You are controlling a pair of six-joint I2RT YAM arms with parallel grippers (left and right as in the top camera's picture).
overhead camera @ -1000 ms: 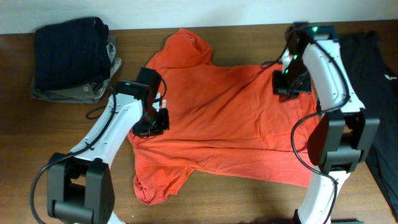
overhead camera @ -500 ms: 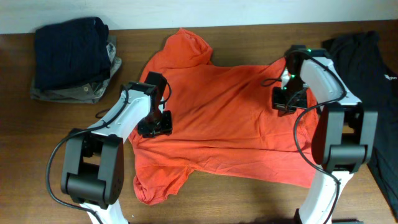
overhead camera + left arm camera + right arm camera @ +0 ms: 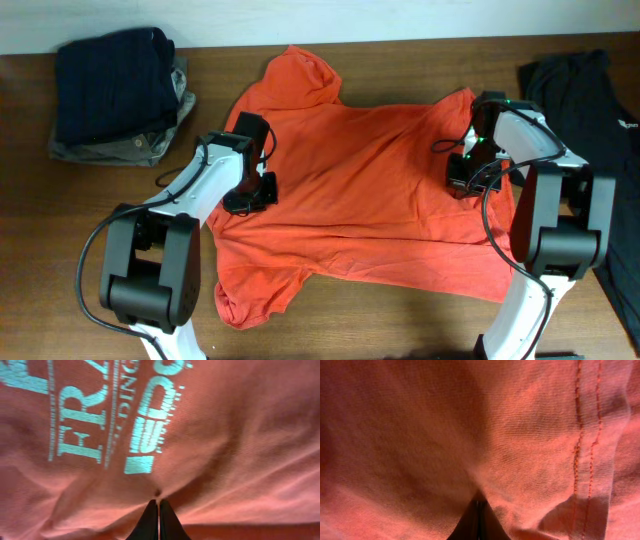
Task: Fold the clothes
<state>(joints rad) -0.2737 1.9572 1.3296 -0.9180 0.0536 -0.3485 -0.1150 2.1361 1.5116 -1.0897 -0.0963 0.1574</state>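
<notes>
Left gripper (image 3: 158, 503) pinching the orange-red T-shirt (image 3: 370, 190) just below its lettering (image 3: 110, 407); right gripper (image 3: 479, 505) pinching the cloth near a stitched hem (image 3: 577, 435); shirt lying spread across the wooden table (image 3: 60, 230) between navy and grey folded garments (image 3: 115, 95) and a black garment (image 3: 590, 90)

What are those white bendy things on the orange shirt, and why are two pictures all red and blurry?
They are two robot arms. One picture looks down from above the wooden table. The red ones come from small cameras on each arm's wrist, very close to the cloth. An orange-red T-shirt lies spread out. The left tool is shut, pinching shirt cloth just below its white letters. The right tool is shut too, pinching cloth near a stitched seam. A folded dark pile sits in one far corner, and a black garment lies at the opposite edge.
</notes>
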